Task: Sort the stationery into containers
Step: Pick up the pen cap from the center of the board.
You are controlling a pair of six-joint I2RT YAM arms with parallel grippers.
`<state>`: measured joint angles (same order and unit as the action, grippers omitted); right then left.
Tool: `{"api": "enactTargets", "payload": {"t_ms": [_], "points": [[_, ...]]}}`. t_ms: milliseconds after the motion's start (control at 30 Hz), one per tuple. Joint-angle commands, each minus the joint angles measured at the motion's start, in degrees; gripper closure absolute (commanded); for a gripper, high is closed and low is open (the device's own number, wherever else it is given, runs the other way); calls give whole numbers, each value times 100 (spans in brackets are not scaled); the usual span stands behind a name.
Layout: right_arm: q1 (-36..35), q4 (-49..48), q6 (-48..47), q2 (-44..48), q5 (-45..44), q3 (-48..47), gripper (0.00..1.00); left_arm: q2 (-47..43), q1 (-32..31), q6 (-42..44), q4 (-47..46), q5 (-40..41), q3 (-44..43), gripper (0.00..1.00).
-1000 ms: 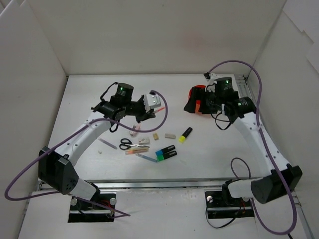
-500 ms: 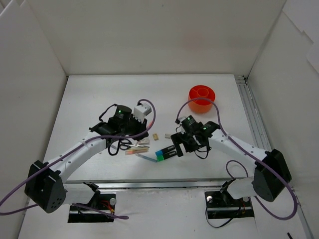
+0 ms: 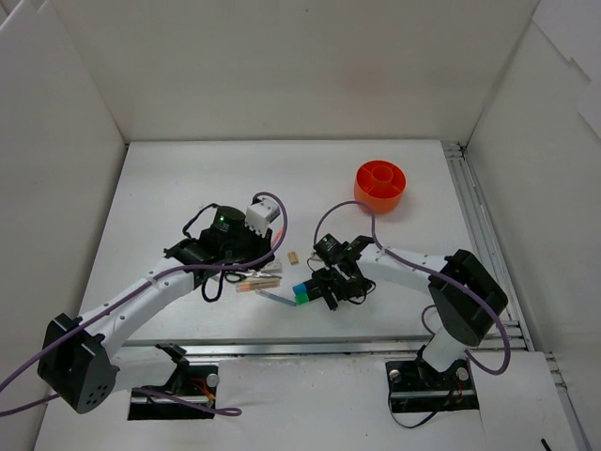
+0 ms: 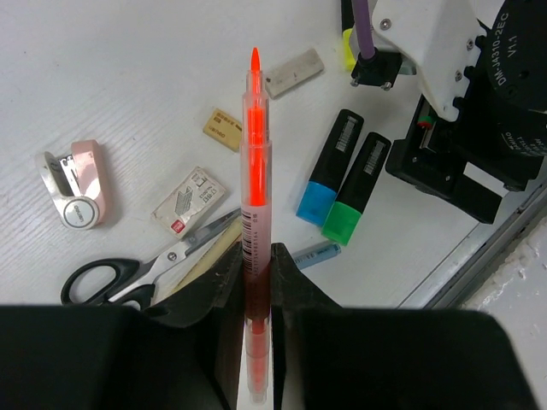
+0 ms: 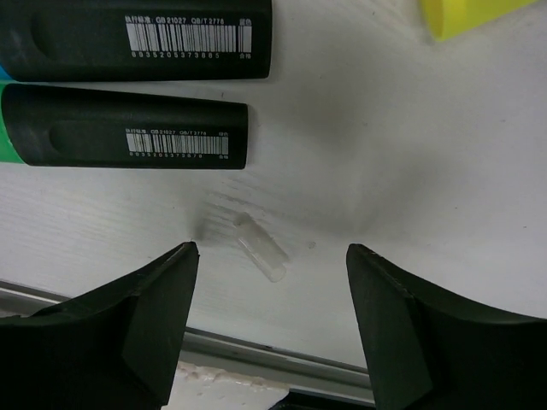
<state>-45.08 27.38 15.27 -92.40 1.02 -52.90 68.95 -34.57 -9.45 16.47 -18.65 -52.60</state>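
left gripper (image 4: pixel 255 272) is clenched on the orange pen (image 4: pixel 255 162); it pinches the lower barrel and the pointed tip sticks straight out ahead; I can't tell whether the tip touches the table (image 3: pixel 169 178).

Around the pen in the left wrist view:
- black-handled scissors (image 4: pixel 120 272) at lower left; a pink-and-white item (image 4: pixel 79 184) beyond them, can't tell what it is
- white labelled eraser (image 4: pixel 189 202) just left of the pen; small beige eraser (image 4: pixel 224 129) a bit further up; grey eraser (image 4: pixel 293 73) near the pen tip, on its right
- blue highlighter (image 4: pixel 332 166) and green highlighter (image 4: pixel 359 190) side by side right of the pen, bodies near touching; thin blue-grey pen (image 4: pixel 313 254) just beside their coloured ends
- yellow highlighter (image 4: pixel 347 47) at the top, partly hidden behind the right arm

right gripper (image 5: pixel 272 260) is released; fingers (image 5: pixel 141 325) are spread wide, low over the table, just beside the black ends of the blue and green highlighters; it grasps nothing; a small clear plastic piece (image 5: pixel 259 246) lies on the table between the fingers.

From above I see both grippers at the pile, near middle of the table; the orange cup (image 3: pixel 379 200) stands upright at the far right, well apart from the pile; it is divided inside; I can't tell what is in it.
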Motion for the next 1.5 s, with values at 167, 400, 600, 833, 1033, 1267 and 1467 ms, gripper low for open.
{"api": "enactTargets", "payload": {"t_ms": [167, 400, 600, 833, 1033, 1267, 1467], "points": [[-71, 31, 231, -173, 250, 26, 69, -74, -33, 66, -223, 160, -75, 100], [-89, 31, 249, -287, 355, 70, 90, -57, -33, 84, -214, 178, -84, 100], [-89, 22, 293, -191, 206, 52, 100, -118, -33, 102, -258, 11, -58, 100], [517, -968, 468, 1082, 39, -203, 100, -338, -33, 75, -547, -313, 188, 100], [913, -4578, 828, 2234, 626, 464, 100, -356, -33, -127, -847, -463, 145, 100], [1089, -6524, 1707, 2042, 847, 342, 100, -259, -33, -522, -1488, -946, 188, 100], [1098, -6744, 2559, 1436, 1190, -27, 100, -163, -33, -733, -1910, -1044, 163, 100]]}}
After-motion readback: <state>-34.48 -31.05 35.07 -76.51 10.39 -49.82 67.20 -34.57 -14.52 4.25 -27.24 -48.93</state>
